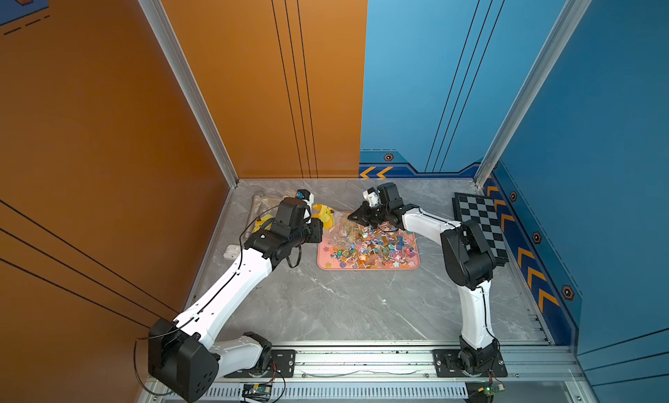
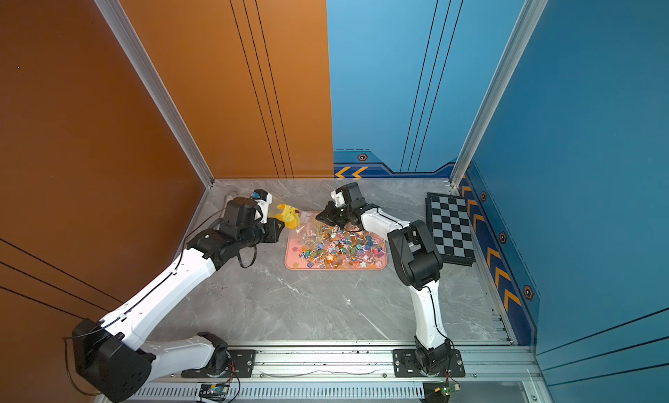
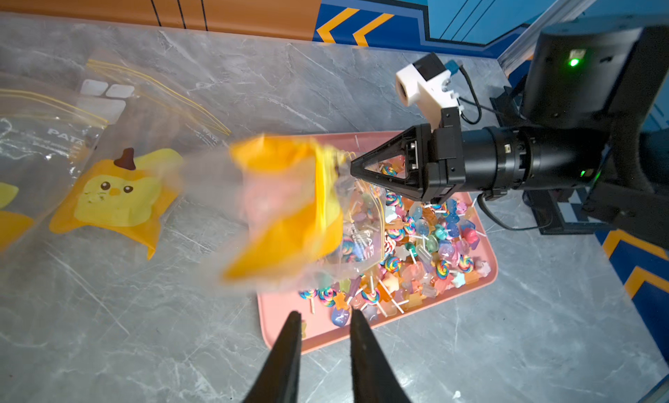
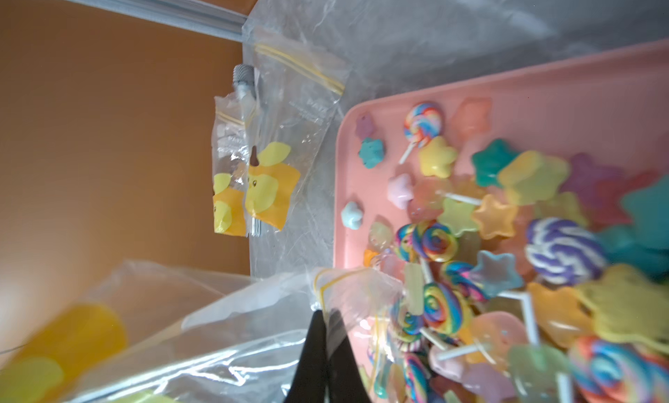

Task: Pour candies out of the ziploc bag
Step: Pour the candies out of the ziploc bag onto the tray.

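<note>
Fingers (image 4: 311, 354) of the right gripper (image 3: 352, 168) are pressed tight together, pinching the yellow-zip rim of the ziploc bag (image 3: 289, 209). The bag hangs off that pinch, a blur of clear plastic and yellow print, over the far left corner of the pink tray (image 3: 325, 337) and spilling past its edge. Whether anything is left inside it, I can't tell through the blur. And look at the candies (image 3: 416, 245): swirl lollipops on white sticks, stars and flowers in pink, blue, orange and purple, heaped across that tray, with its near left corner mostly bare. Both top views show the same colourful pile (image 1: 373, 247) in the middle of the grey marble counter (image 1: 325, 303). Over on the other side, the left gripper (image 3: 324, 314) sits just beside the tray with its fingers (image 3: 289, 347) spread apart and nothing between them, clear of the bag. Further out, two spare bags (image 3: 116, 198) with yellow star prints lie flat near the orange wall, and a chessboard (image 1: 478, 223) rests by the blue wall.
</note>
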